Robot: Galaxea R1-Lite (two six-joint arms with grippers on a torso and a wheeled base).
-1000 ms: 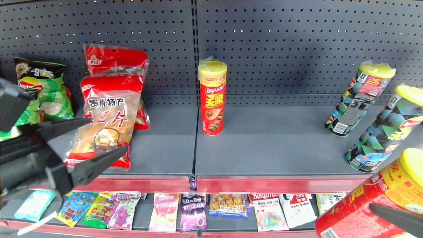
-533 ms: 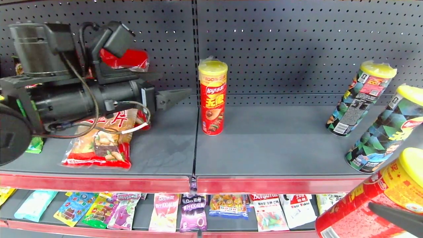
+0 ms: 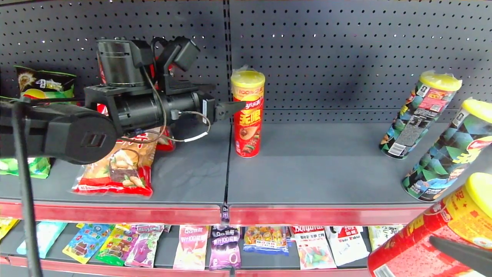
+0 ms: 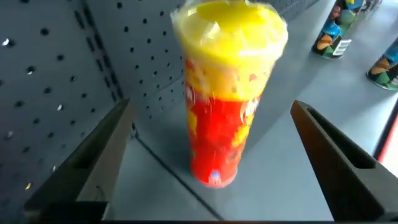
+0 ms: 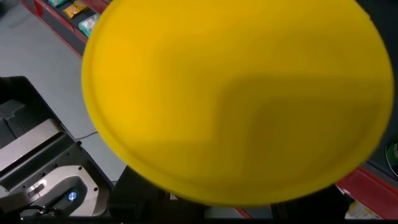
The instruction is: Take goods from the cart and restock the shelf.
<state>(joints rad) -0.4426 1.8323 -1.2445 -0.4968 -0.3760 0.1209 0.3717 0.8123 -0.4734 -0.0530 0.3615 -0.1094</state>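
A red chips can with a yellow lid (image 3: 247, 115) stands upright at the middle back of the grey shelf (image 3: 315, 173). My left gripper (image 3: 239, 105) is stretched across the shelf from the left, level with the can's upper half and right at it. In the left wrist view its two dark fingers (image 4: 93, 162) stand wide open on either side of the can (image 4: 224, 124), which is a little ahead of the tips. At the lower right, my right gripper (image 3: 457, 248) is shut on a second red can with a yellow lid (image 3: 430, 238), held tilted below the shelf front; its lid (image 5: 236, 99) faces the right wrist camera.
Two dark patterned cans (image 3: 419, 115) (image 3: 446, 154) lean at the shelf's right end. Red snack bags (image 3: 119, 169) and a green chips bag (image 3: 46, 86) lie at the left, partly behind my left arm. Small packets (image 3: 226, 246) line the lower shelf. Bare shelf lies between the middle can and the patterned cans.
My left arm has swept right along the shelf, its open gripper arriving at the standing can. The right gripper and its can have stayed put.
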